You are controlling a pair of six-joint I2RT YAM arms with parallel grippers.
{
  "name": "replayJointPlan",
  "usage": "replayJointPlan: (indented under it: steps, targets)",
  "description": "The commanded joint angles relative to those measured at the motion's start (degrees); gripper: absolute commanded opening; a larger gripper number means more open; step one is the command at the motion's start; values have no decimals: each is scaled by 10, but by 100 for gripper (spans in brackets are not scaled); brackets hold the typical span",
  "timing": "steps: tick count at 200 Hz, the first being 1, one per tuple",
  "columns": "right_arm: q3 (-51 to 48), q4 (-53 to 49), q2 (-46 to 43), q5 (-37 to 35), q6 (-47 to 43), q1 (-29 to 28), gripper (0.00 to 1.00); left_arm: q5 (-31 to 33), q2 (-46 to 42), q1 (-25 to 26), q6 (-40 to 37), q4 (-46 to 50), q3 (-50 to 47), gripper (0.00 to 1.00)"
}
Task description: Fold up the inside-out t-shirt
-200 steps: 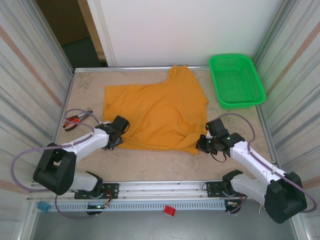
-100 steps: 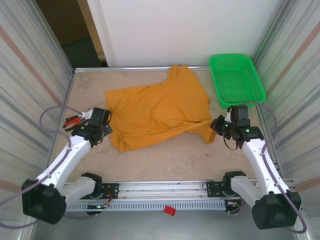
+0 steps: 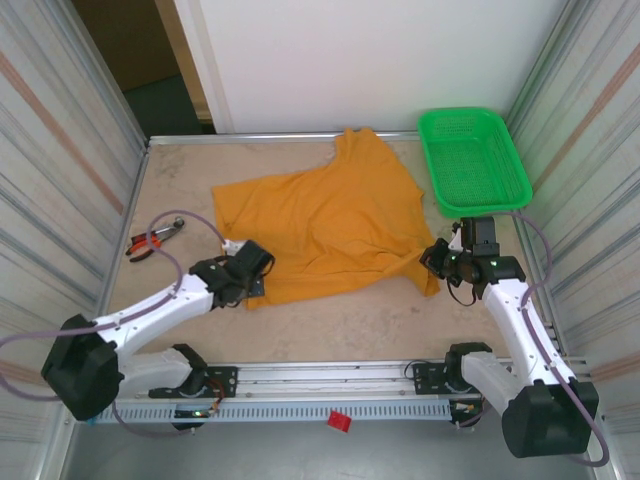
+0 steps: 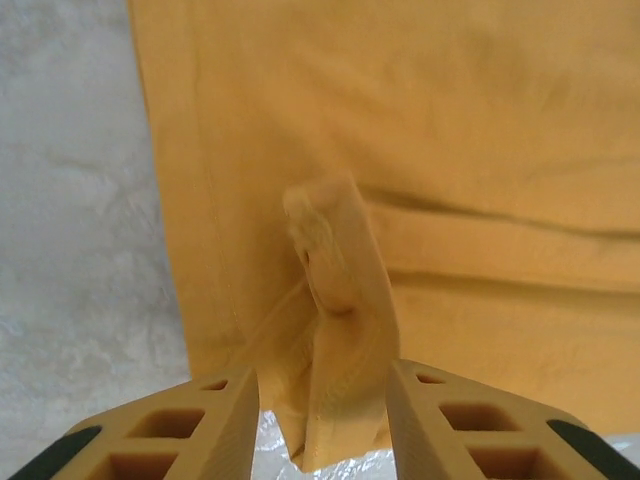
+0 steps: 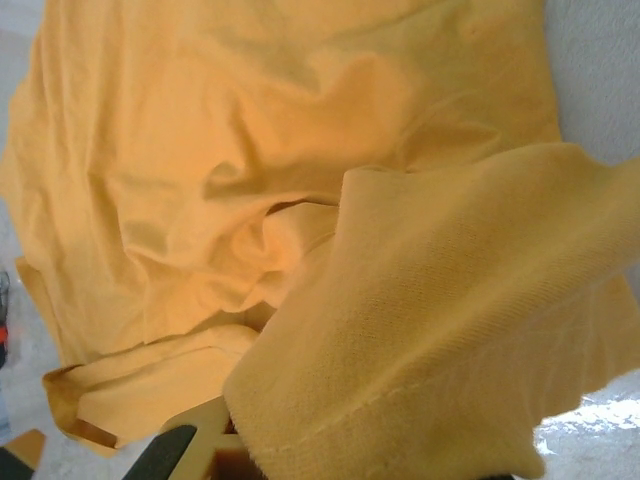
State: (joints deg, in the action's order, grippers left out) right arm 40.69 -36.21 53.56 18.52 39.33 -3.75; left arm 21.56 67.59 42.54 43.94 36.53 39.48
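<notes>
gripping the mustard t-shirt (image 3: 330, 215) with my right pincer (image 3: 438, 258), left pincer (image 4: 322, 390) parted, i feared one-sided pulling would skew it.

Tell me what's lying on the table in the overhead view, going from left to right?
red-handled pliers → orange-yellow t-shirt → green basket
</notes>
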Motion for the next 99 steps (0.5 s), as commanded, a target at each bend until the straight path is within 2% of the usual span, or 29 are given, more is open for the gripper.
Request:
replayJointPlan:
  steps: [1, 19, 42, 56, 63, 87, 92, 99]
  targets:
    - [-7, 1, -4, 9, -13, -4, 0, 79, 34, 36, 94, 2, -10, 41]
    - [-7, 3, -3, 8, -13, -6, 0, 110, 74, 56, 123, 16, 0, 41]
    - [-7, 4, 0, 7, -13, -8, 0, 125, 108, 58, 132, 15, 10, 41]
    - [-7, 4, 0, 7, -13, -9, 0, 128, 120, 58, 130, 5, 10, 38]
    - [-7, 4, -1, 8, -13, -10, 0, 128, 124, 58, 129, -1, 10, 33]
    - [-6, 3, -2, 6, -14, -9, 0, 123, 135, 57, 129, 1, 13, 4]
    - [-5, 3, -2, 5, -14, -9, 0, 124, 132, 56, 127, 7, 14, 0]
    - [-2, 1, -3, 2, -15, -8, 0, 123, 122, 51, 117, 15, 17, 0]
